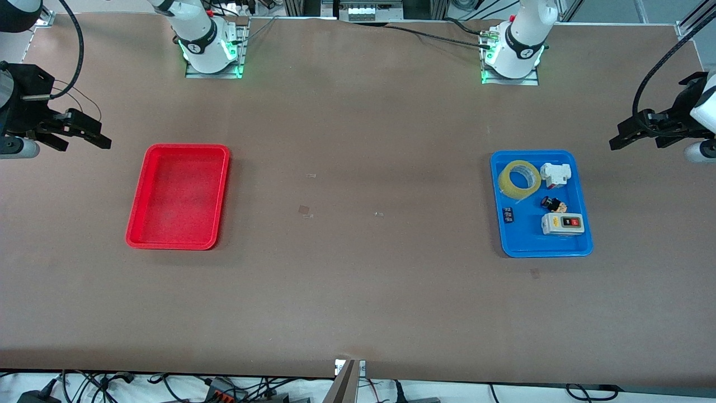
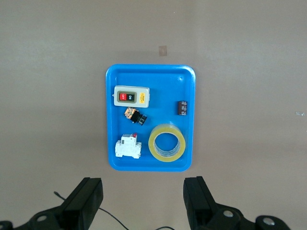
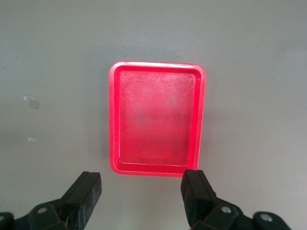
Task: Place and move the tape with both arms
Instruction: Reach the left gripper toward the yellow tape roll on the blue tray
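Observation:
The tape (image 1: 505,180), a yellowish translucent ring, lies flat in a blue tray (image 1: 545,253), in the corner farther from the front camera. In the left wrist view the tape (image 2: 152,143) sits in the blue tray (image 2: 163,91). My left gripper (image 1: 636,140) hangs open and empty over the bare table at the left arm's end, apart from the tray; its jaws (image 2: 143,184) stand wide. My right gripper (image 1: 86,143) hangs open and empty over the table at the right arm's end, beside a red tray (image 1: 168,245).
The blue tray also holds a grey switch box (image 1: 562,224), a white breaker (image 1: 555,173), a small black push button (image 1: 552,204) and a small dark part (image 1: 508,215). The red tray (image 3: 153,115) holds nothing. Brown tabletop stretches between the trays.

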